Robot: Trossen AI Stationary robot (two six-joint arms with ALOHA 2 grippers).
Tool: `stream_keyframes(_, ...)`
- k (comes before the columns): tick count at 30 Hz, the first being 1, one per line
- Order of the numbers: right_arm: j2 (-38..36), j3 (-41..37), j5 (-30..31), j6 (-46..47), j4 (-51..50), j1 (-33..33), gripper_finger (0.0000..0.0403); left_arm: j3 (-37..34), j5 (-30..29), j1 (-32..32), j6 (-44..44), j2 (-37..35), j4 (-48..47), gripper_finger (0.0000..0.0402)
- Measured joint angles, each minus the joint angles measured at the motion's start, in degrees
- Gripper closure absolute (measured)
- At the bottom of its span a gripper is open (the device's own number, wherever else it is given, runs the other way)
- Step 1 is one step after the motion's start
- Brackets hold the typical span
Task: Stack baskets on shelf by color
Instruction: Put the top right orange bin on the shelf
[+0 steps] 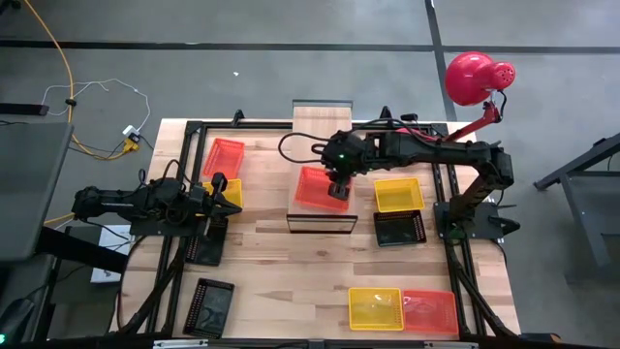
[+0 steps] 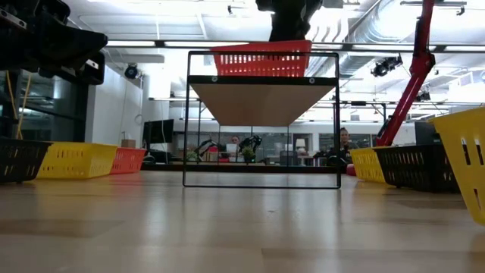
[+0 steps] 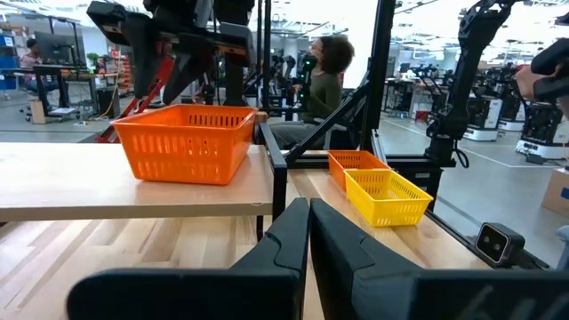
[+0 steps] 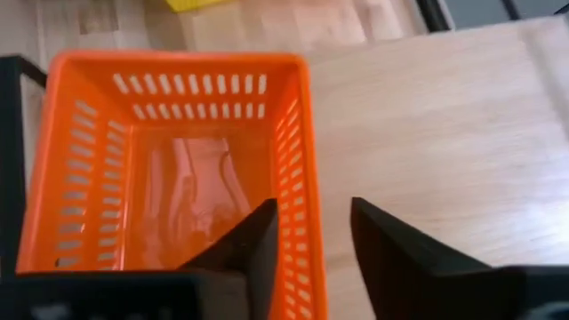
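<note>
— From above, the right claw (image 1: pixel 338 189) hides one end of the orange basket (image 1: pixel 317 187) on the shelf (image 1: pixel 322 165).
— Its wrist camera shows more: fingers parted, straddling the basket's wall, not squeezing.
— The left claw (image 1: pixel 229 197)?
— Shut, empty, near the bench's (image 1: pixel 291 271) left edge.

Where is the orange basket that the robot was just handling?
The orange basket sits on the shelf near the table's middle in the high view. The right pincer straddles its side wall, fingers apart, with a yellow basket to its right.
</note>
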Motion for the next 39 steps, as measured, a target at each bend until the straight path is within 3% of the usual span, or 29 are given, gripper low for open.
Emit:
stream_keyframes(5,0.0,0.0,5.2,-2.5,4.1,0.0,0.0231,0.0,0.0,0.0,0.0,0.0,0.0,0.0398)
stream_keyframes(10,0.0,0.0,8.6,-2.6,10.4,-0.5,0.0234,0.0,0.0,0.0,0.0,0.0,0.0,0.0398)
stream_keyframes(14,0.3,0.0,8.3,-0.7,11.5,-1.4,0.0272,0.0,0.0,0.0,0.0,0.0,0.0,0.0398)
stream_keyframes(20,3.1,0.0,8.5,3.2,11.4,-2.9,0.0389,0.0,0.0,0.0,0.0,0.0,0.0,0.0398)
stream_keyframes(26,5.4,-0.1,5.7,3.0,15.9,-4.1,0.0393,0.0,0.0,0.0,0.0,0.0,0.0,0.0398)
stream_keyframes(39,7.2,-0.1,1.9,3.0,15.6,-4.5,0.0402,0.0,0.0,0.0,0.0,0.0,0.0,0.0398)
